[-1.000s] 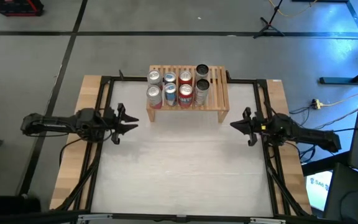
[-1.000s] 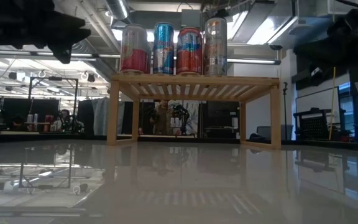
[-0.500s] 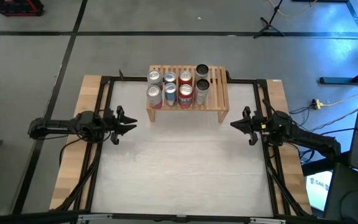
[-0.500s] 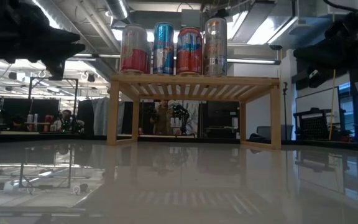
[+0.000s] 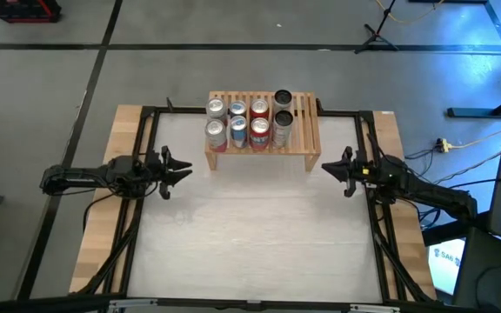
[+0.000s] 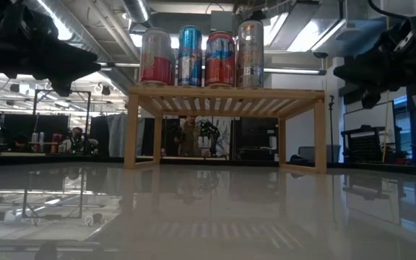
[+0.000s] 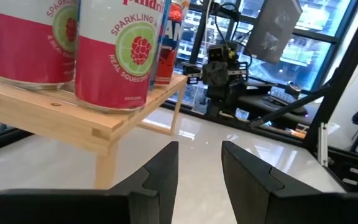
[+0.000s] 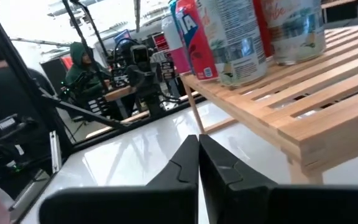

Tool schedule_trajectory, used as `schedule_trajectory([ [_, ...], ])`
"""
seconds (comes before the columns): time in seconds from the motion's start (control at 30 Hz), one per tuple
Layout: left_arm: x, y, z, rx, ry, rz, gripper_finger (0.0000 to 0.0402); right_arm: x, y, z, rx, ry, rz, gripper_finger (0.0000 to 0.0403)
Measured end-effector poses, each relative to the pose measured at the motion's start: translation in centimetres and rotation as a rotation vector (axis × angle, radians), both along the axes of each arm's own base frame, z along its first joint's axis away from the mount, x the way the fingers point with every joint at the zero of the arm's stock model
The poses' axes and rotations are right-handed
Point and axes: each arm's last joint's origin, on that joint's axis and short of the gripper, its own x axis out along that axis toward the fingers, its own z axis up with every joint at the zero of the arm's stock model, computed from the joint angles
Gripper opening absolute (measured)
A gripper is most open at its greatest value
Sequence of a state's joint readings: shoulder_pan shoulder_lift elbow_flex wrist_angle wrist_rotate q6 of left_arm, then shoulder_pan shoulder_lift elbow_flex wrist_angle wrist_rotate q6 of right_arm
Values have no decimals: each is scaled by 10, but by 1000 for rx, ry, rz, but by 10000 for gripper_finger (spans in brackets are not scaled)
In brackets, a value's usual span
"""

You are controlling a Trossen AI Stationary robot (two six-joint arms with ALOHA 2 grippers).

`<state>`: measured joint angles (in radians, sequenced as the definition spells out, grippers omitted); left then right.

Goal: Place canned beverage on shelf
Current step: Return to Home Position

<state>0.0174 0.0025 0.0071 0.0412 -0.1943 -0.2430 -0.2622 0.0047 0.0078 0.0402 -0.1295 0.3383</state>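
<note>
The shelf [image 5: 263,149] is a low light-wood slatted rack at the table's far middle, standing on its side legs [image 6: 131,130]. Several cans [image 5: 249,122] stand upright on its top in two rows, also seen in the low view as cans [image 6: 201,56]. My left gripper [image 5: 187,170] hovers level at the table's left side, its fingers [image 7: 166,168] a little apart with nothing between them. My right gripper [image 5: 324,167] hovers level at the right side, shut [image 8: 198,140] and empty. Both point toward the table's middle, near the shelf's front corners.
The white tabletop [image 5: 259,235] in front of the shelf lies between the two arms. Black frame rails [image 5: 142,139] run along the table's edges. People sit in the room beyond the table [image 6: 71,137].
My left gripper has sunk a little at the table's left side and stays as it was between the fingers. My right gripper has swung slightly toward the shelf and come a bit lower. The cans and the shelf have not moved.
</note>
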Motion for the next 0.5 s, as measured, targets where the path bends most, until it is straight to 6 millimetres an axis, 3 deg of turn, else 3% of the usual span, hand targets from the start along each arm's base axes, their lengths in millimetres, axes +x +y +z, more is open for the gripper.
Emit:
schedule_trajectory([
  [0.5, 0, 0, 0, -9, -2, -1, 117, 0, 0, 0, 40, -2, -12, 3],
])
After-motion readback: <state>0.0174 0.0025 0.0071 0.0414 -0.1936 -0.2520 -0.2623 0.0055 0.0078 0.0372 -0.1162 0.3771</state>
